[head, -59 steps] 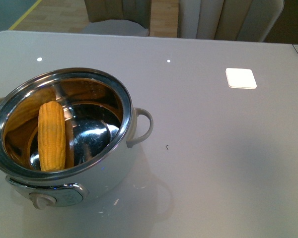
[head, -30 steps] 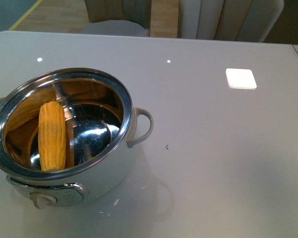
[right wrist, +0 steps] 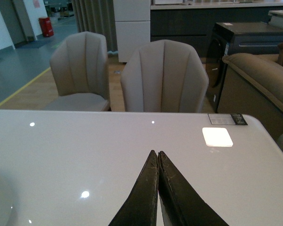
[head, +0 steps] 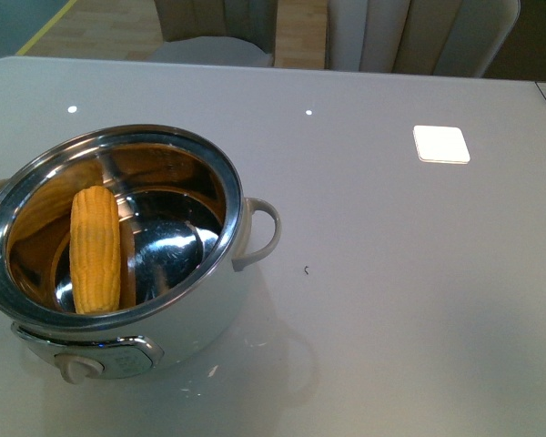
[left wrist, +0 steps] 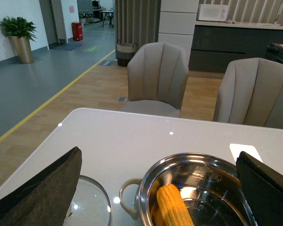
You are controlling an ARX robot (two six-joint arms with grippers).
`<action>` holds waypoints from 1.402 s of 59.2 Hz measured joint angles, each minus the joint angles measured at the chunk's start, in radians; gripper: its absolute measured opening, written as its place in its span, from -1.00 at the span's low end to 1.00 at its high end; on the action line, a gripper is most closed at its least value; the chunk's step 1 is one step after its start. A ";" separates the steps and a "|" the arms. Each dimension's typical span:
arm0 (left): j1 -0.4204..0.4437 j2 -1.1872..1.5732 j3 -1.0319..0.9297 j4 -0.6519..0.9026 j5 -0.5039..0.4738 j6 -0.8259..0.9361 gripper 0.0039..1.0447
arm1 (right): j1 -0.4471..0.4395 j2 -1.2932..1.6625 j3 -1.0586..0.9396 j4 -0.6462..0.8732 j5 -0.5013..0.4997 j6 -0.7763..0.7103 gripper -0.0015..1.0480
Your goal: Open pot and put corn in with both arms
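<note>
The white pot point(head: 177, 332) stands open at the front left of the table, steel inside and rim, knob at its front. The yellow corn point(head: 95, 248) lies inside it against the left wall. In the left wrist view the pot point(left wrist: 198, 162) and corn point(left wrist: 172, 205) sit between my left gripper's point(left wrist: 160, 188) wide-open fingers point(left wrist: 42, 188), which are on the near side of the pot. A glass lid point(left wrist: 87, 205) lies on the table beside the pot. My right gripper point(right wrist: 157, 154) is shut and empty, over bare table. Neither arm shows in the front view.
A white square patch point(head: 441, 143) shows on the table at the far right; it also shows in the right wrist view point(right wrist: 217, 136). Beige chairs point(right wrist: 164, 77) stand behind the table's far edge. A small dark speck point(head: 307, 269) lies right of the pot.
</note>
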 joint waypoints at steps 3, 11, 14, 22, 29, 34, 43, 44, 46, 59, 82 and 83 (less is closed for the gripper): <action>0.000 0.000 0.000 0.000 0.000 0.000 0.87 | 0.000 -0.017 0.000 -0.017 0.000 0.000 -0.96; 0.000 0.000 0.000 0.000 0.000 0.000 0.87 | 0.000 -0.062 0.000 -0.062 0.000 0.000 -0.96; 0.000 0.000 0.000 0.000 0.000 0.000 0.87 | 0.000 -0.078 0.000 -0.078 0.000 0.000 -0.96; 0.000 0.000 0.000 0.000 0.000 0.000 0.87 | 0.000 -0.114 0.000 -0.115 0.000 0.000 -0.96; 0.000 0.000 0.000 0.000 0.000 0.000 0.87 | 0.000 -0.257 0.000 -0.278 0.001 0.000 -0.96; 0.000 0.000 0.000 0.000 0.000 0.000 0.87 | 0.000 -0.279 0.000 -0.286 0.001 0.000 -0.96; 0.000 0.000 0.000 0.000 0.000 0.000 0.87 | 0.000 -0.281 0.000 -0.288 0.000 -0.001 -0.92; 0.000 0.000 0.000 0.000 0.000 0.000 0.87 | 0.000 -0.281 0.000 -0.288 0.000 -0.001 -0.89; 0.000 0.000 0.000 0.000 0.000 0.000 0.87 | 0.000 -0.282 0.000 -0.288 0.000 -0.001 -0.75; 0.000 0.000 0.000 0.000 0.000 0.000 0.87 | 0.000 -0.282 0.000 -0.288 0.000 -0.001 0.18; 0.000 0.000 0.000 0.000 0.000 0.000 0.87 | 0.000 -0.282 0.000 -0.288 0.000 -0.001 0.83; 0.000 0.000 0.000 0.000 0.000 0.000 0.87 | 0.000 -0.282 0.000 -0.288 0.000 -0.001 0.83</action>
